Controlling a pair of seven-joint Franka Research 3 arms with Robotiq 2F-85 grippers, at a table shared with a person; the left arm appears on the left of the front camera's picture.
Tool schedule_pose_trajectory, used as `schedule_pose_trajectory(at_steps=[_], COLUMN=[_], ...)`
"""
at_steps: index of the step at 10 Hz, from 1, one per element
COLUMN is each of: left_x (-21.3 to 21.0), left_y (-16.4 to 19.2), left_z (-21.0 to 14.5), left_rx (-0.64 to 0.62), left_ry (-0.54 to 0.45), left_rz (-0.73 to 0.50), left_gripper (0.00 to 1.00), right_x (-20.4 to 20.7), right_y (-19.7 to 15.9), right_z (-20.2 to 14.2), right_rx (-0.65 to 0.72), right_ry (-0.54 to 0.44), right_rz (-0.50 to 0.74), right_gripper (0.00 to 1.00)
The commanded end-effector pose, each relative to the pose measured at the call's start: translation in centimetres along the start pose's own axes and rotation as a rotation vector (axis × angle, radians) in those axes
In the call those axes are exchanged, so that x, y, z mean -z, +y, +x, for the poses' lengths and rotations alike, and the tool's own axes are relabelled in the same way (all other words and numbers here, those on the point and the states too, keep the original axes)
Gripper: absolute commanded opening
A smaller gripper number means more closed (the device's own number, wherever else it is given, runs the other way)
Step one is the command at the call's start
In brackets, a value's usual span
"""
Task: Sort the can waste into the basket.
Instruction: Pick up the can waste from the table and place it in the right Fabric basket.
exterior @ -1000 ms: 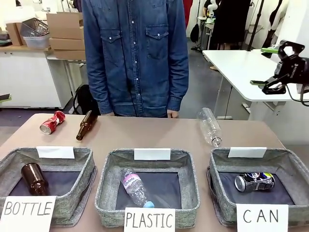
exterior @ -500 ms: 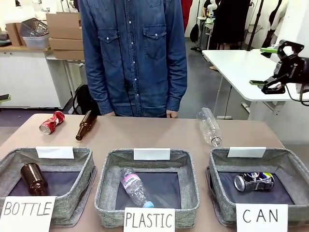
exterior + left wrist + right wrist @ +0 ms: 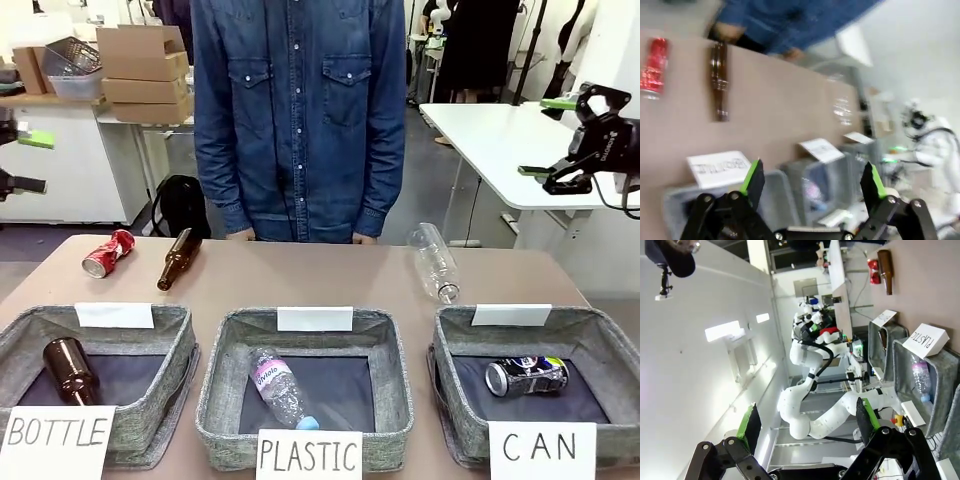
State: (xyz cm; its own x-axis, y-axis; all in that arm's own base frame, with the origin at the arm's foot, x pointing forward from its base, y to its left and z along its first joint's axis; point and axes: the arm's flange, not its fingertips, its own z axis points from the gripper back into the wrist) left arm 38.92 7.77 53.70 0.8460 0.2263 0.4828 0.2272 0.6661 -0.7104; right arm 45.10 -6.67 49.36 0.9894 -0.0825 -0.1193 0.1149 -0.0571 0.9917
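Observation:
A dented red can (image 3: pixel 108 253) lies on the table at the far left, next to a brown bottle (image 3: pixel 178 259). A dark blue and silver can (image 3: pixel 527 375) lies inside the grey basket (image 3: pixel 447 345) marked "CAN" at the front right. My left gripper (image 3: pixel 28 162) hangs open at the left edge, high above the table and apart from the red can. My right gripper (image 3: pixel 545 137) is open in the air at the upper right, well above the basket. The left wrist view shows open fingers (image 3: pixel 754 177) with the red can (image 3: pixel 655 65) far off. The right gripper (image 3: pixel 807 422) holds nothing.
A basket marked "BOTTLE" (image 3: pixel 175 335) holds a brown bottle (image 3: pixel 68 368). The "PLASTIC" basket (image 3: pixel 225 345) holds a clear bottle (image 3: pixel 280 385). Another clear bottle (image 3: pixel 434 262) lies on the table behind the CAN basket. A person in a denim shirt (image 3: pixel 300 110) stands at the far side.
My left gripper has come into view at the left edge of the front view. The person has shifted to the right. The right gripper and the cans have stayed put.

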Motion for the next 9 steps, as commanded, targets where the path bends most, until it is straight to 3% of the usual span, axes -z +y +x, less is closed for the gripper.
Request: schedule_pose_trajectory(at_steps=[1, 3, 5, 6, 7, 8, 9], left_x=[0.9, 1.6, 2.7, 2.6, 0.9, 3.1, 3.0], left_y=[1.0, 1.9, 3.2, 3.6, 2.6, 4.2, 4.5], left_z=[0.7, 1.9, 2.1, 2.5, 2.9, 1.9, 1.9], left_rx=[0.048, 0.157, 0.188, 0.147, 0.041, 0.223, 0.156], left_ry=[0.008, -0.082, 0.069, 0.103, 0.015, 0.024, 0.055], left_rz=[0.337, 0.557, 0.709, 0.694, 0.497, 0.701, 0.661], left_gripper=[1.00, 1.00, 1.00, 1.00, 1.00, 1.00, 1.00], right_x=[-0.2, -0.2, -0.2, -0.2, -0.2, -0.2, -0.2], right_y=[0.3, 0.3, 0.3, 0.3, 0.3, 0.3, 0.3], right_z=[0.1, 0.1, 0.1, 0.1, 0.1, 0.1, 0.1], right_rx=[-0.007, -0.007, -0.007, -0.007, -0.007, -0.007, -0.007], right_ry=[0.008, 0.008, 0.008, 0.008, 0.008, 0.008, 0.008], right_rz=[-0.005, -0.005, -0.005, -0.005, -0.005, -0.005, -0.005], right_gripper=[1.00, 1.00, 1.00, 1.00, 1.00, 1.00, 1.00])
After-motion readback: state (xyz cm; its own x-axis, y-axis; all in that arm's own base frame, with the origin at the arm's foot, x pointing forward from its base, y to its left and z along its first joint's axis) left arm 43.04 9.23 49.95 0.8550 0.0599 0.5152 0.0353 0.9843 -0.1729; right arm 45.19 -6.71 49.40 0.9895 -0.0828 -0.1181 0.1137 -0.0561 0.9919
